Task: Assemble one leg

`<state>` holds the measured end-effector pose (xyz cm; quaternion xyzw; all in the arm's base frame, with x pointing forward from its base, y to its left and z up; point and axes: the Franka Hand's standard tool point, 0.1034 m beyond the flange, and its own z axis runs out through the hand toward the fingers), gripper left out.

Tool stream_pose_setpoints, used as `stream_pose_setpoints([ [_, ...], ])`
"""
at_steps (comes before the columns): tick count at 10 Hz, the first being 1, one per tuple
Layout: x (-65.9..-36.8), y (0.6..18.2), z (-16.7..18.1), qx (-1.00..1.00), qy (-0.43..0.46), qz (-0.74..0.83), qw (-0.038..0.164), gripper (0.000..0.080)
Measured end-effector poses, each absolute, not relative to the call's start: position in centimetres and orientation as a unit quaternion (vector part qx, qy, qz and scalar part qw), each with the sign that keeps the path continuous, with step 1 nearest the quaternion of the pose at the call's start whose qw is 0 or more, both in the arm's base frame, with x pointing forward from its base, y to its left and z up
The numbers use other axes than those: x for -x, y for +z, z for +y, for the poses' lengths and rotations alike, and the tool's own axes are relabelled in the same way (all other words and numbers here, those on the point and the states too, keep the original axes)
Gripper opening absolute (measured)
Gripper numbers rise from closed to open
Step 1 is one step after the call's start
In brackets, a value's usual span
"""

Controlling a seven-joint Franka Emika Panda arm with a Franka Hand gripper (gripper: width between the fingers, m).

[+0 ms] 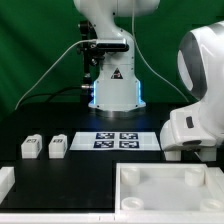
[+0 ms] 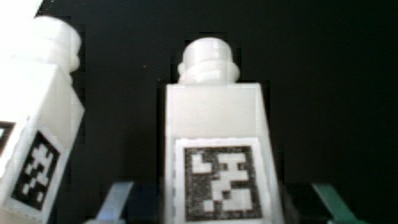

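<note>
In the wrist view a leg [image 2: 217, 135] lies on the black table, a white block with a rounded peg at its far end and a black-and-white tag on top. My gripper [image 2: 226, 206] is closed on it, and each of the fingers [image 2: 121, 200] presses against its side. A second leg [image 2: 39, 110] lies beside it. In the exterior view two more legs [image 1: 31, 147] [image 1: 58, 146] lie at the left. The arm's white bulk [image 1: 192, 120] at the right hides the gripper there.
The marker board [image 1: 118, 139] lies in front of the robot base. A large white tray-like piece with a raised rim [image 1: 130, 178] sits at the front right. Another white part [image 1: 5, 182] shows at the front left edge.
</note>
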<state>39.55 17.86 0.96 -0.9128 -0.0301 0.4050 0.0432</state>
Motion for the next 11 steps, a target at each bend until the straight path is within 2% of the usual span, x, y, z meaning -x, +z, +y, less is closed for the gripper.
stream_pose_setpoints([
  [5,-39.7,1.2,17.7,0.912,0.406,-0.035,0.046,0.029],
  [6,-41.5,3.6,16.6,0.909,0.41,-0.056,0.057,0.0291],
  [9,-47.2,9.8,14.2,0.944,0.315,-0.066,0.075,0.0291],
  [10,-47.8,11.3,13.4,0.956,0.275,-0.068,0.077,0.0291],
  [11,-48.1,10.8,13.4,0.967,0.235,-0.065,0.075,0.0291],
])
